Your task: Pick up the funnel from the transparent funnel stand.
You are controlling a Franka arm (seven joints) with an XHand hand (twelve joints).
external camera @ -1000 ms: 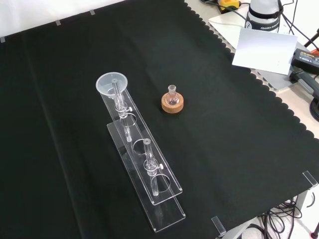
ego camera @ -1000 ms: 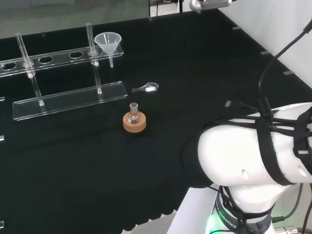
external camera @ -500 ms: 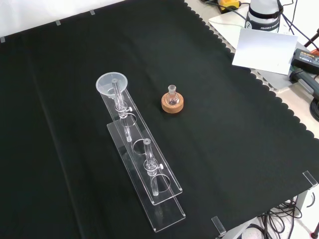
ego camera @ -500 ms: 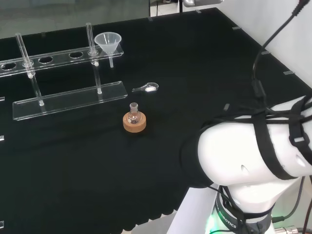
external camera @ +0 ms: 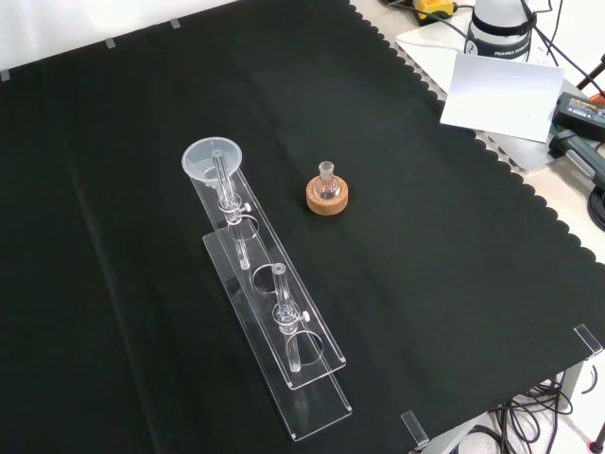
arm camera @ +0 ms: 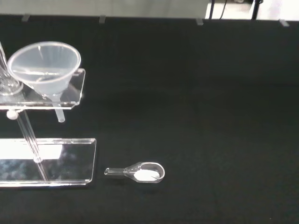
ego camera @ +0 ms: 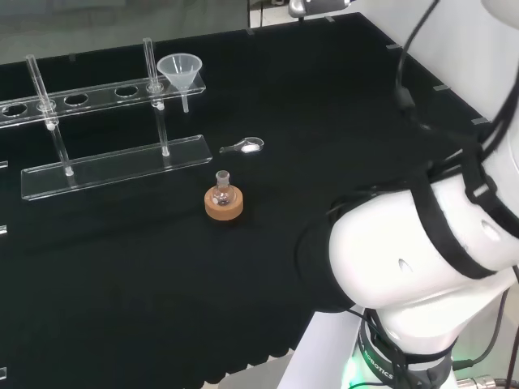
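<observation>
Sitting in the end hole of the transparent funnel stand (ego camera: 105, 130), the funnel (ego camera: 179, 71) is upright w/ its stem pointing down through the upper shelf. In head view it is at the right end of the stand; in front view the funnel (external camera: 214, 159) is at the far end, wide mouth up. Wrist view gives it close: funnel (arm camera: 45, 66) cone resting on the shelf edge, stem tip hanging below, above the stand's base plate (arm camera: 46, 161).

Stand has 2 thin upright rods and a row of round holes in the upper shelf, seen in head view.

Near the stand, on the black cloth of the table (ego camera: 324, 105), lies a small clear scoop (ego camera: 243, 147) w/ some white powder in its bowl; scoop (arm camera: 138, 172) is just beside the base plate corner, not touching. A small round flask (ego camera: 222, 192) stands on a cork ring (ego camera: 224, 206), a bit nearer to the arm in head view, apart from the stand.

Robot hand: I cannot tell whether its fingers are apart or together.
</observation>
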